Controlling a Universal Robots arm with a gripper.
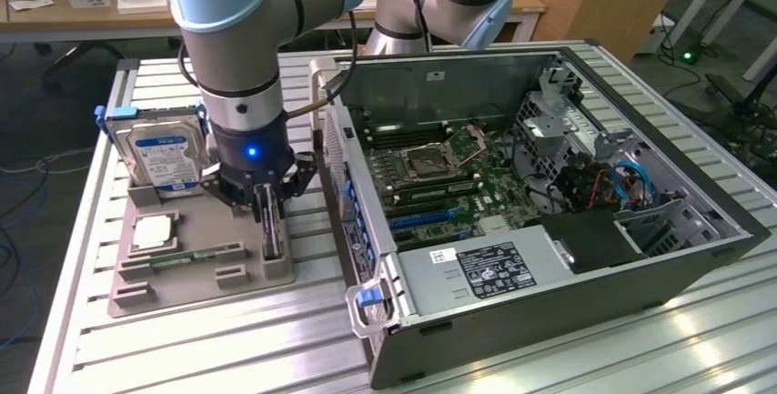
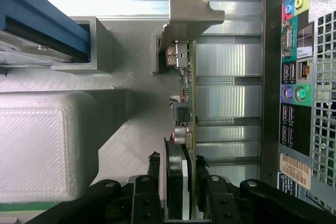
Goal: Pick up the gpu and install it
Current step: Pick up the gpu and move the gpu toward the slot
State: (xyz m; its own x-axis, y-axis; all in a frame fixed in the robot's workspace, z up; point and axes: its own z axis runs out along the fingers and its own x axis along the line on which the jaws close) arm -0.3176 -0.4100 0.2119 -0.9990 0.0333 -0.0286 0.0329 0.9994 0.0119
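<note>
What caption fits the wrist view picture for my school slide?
The gripper grips the gpu, standing on edge in its gray holder beside the computer case port panel.

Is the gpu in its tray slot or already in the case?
In the tray. The gpu stands on edge in its slot beside the case, with the tool closed around it.
</note>
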